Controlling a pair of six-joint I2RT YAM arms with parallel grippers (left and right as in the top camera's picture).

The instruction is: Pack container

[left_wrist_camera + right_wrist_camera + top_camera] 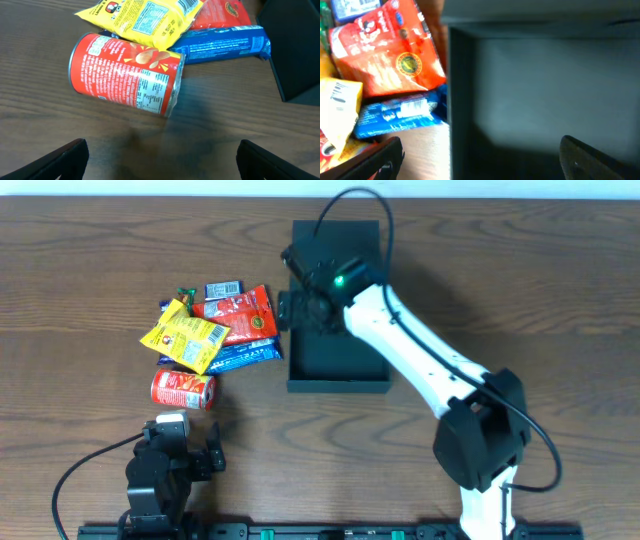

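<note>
The dark teal-grey container (338,365) stands open at the table's middle, its flap lid (335,235) laid back behind it; its inside (545,85) looks empty in the right wrist view. My right gripper (300,308) is open and empty, hovering over the container's left wall (460,100), one finger outside and one inside. Left of the box lie a red packet (240,315), a yellow packet (185,335), a blue packet (245,355) and a red can (183,389) on its side. My left gripper (185,455) is open and empty just in front of the can (125,75).
A small blue-white packet (222,288) and a green-wrapped item (183,295) lie behind the pile. The wooden table (520,300) extends right of the box. The right arm (430,370) crosses above the box's right side.
</note>
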